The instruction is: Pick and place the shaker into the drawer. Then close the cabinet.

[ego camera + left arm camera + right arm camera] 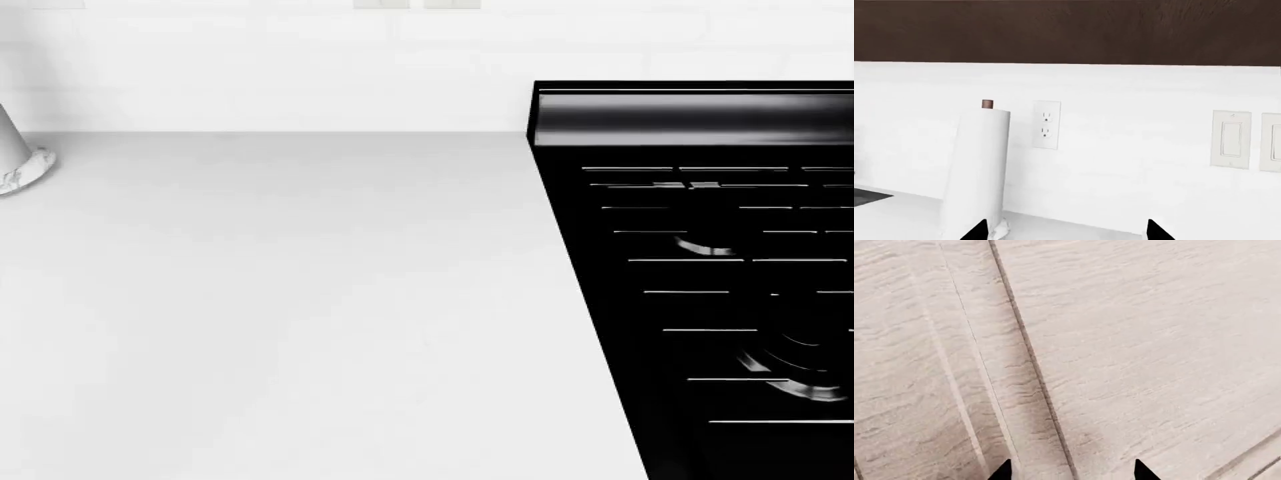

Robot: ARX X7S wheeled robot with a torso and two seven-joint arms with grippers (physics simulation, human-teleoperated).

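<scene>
Left claw tips apart, empty, facing white paper towel roll. Right claw tips apart over light wood-grain drawer panel.

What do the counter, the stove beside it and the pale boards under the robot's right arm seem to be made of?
The counter looks like smooth matte white stone or laminate: plain, no grain, which one I can't tell. The stove seems glossy black enamel or metal, with bright glints on its grates. The boards look like light wood, possibly a printed veneer: fine wavy grain runs across them, with a dark seam between panels.
</scene>
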